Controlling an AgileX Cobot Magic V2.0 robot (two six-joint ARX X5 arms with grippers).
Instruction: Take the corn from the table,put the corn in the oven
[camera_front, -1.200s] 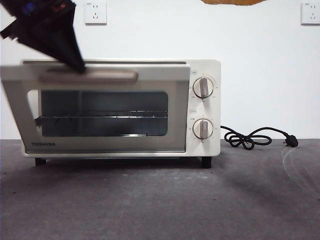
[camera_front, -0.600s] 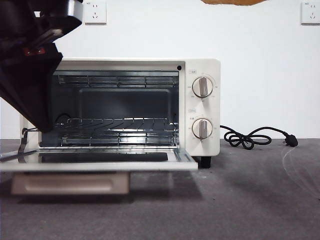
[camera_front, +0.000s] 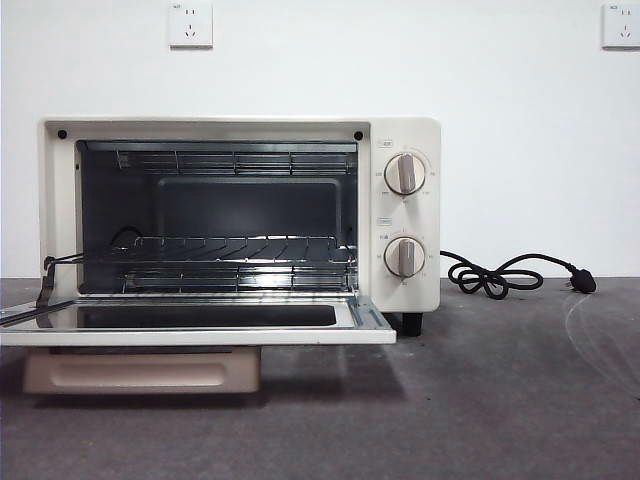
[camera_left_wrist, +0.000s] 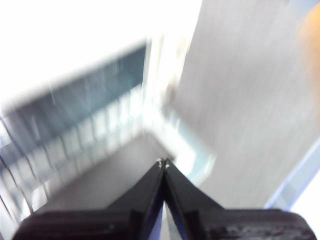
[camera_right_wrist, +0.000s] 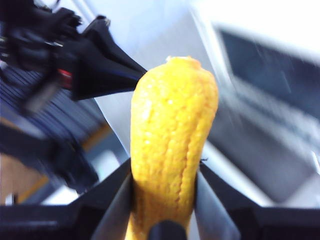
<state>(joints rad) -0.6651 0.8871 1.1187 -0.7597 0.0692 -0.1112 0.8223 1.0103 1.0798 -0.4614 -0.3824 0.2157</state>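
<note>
The cream-white oven (camera_front: 405, 215) stands on the dark grey table (camera_front: 480, 400) with its door (camera_front: 200, 325) folded down flat and its wire racks bare. The yellow corn (camera_right_wrist: 172, 135) is out of the front view; it shows upright in the right wrist view, where my right gripper (camera_right_wrist: 165, 200) is shut on its lower part. My left gripper (camera_left_wrist: 163, 164) is shut and holds nothing, above the blurred open oven (camera_left_wrist: 85, 130); it also shows as a dark tip (camera_right_wrist: 105, 65) beside the corn. An orange blur (camera_left_wrist: 311, 30) at one edge of the left wrist view may be the corn.
The oven's black cord (camera_front: 510, 275) lies coiled on the table to the right of the oven. Two wall sockets (camera_front: 190, 25) sit on the white wall behind. The beige door handle (camera_front: 140, 370) hangs below the lowered door.
The oven door went from nearly shut to fully lowered. The dark arm that was at the oven's left has left the front view, and the orange shape at the top edge is gone.
</note>
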